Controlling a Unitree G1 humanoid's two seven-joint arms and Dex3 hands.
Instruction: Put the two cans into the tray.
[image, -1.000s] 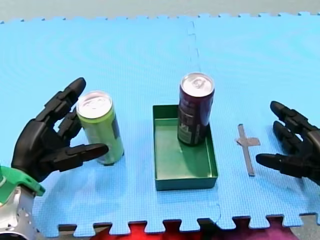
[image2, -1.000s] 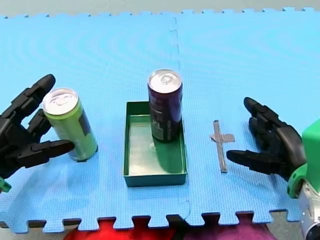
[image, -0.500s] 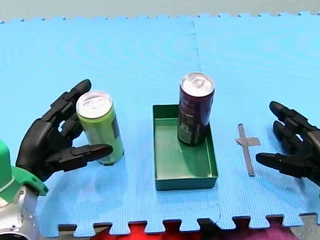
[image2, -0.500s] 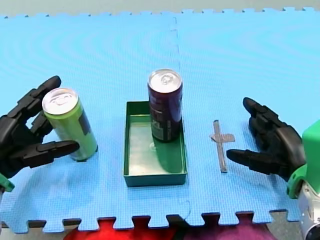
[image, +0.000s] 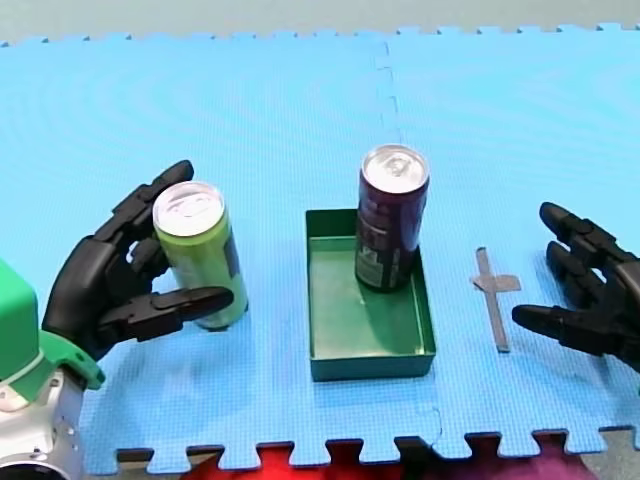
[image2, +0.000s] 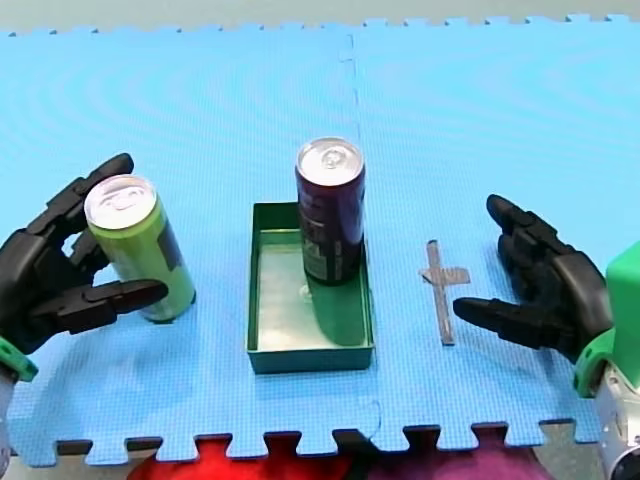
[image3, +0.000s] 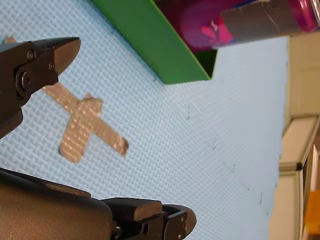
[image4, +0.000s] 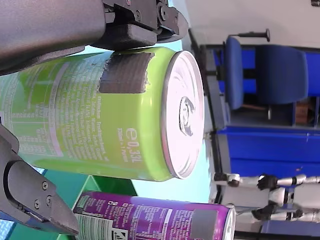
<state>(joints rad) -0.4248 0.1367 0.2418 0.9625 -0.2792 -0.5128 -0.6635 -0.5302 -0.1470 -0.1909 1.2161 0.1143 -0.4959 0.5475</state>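
Loosely, left hand (image: 118, 292) cupping green can (image: 201, 258)

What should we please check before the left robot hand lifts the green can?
Green can upright on the mat: ok.
Left robot hand around it, fingers behind, thumb in front: ok.
Grip closed: not ok; second wrist view shows a gap at the thumb.
Purple can standing in the tray: ok.
Bare tray floor in front of it: ok.
Right robot hand away from the tray, beside the tape cross: ok.
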